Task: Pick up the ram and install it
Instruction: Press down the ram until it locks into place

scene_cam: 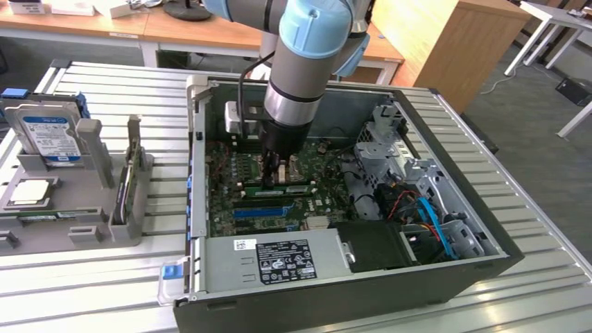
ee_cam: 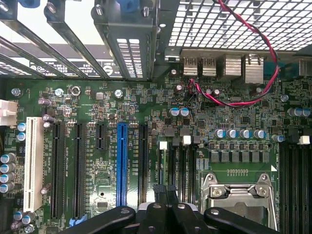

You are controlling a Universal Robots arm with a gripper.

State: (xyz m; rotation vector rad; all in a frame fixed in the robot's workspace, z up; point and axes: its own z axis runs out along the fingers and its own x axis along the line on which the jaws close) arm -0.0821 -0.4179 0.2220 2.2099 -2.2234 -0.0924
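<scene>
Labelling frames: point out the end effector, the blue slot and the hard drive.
end effector point(scene_cam: 272, 182): exterior view, fingertips down at the motherboard.
blue slot point(ee_cam: 121, 163): wrist view, middle of its length.
hard drive point(scene_cam: 48, 135): exterior view, on its blue-and-white label.

Arm point(scene_cam: 298, 66) was built of light-blue joint housings above a silver-grey cylindrical wrist segment, ending in a black section. A black cable ran down alongside the wrist. Gripper point(ee_cam: 165, 192) was matte black, with jointed linkage bars and visible round screw heads at the pivots.
</scene>
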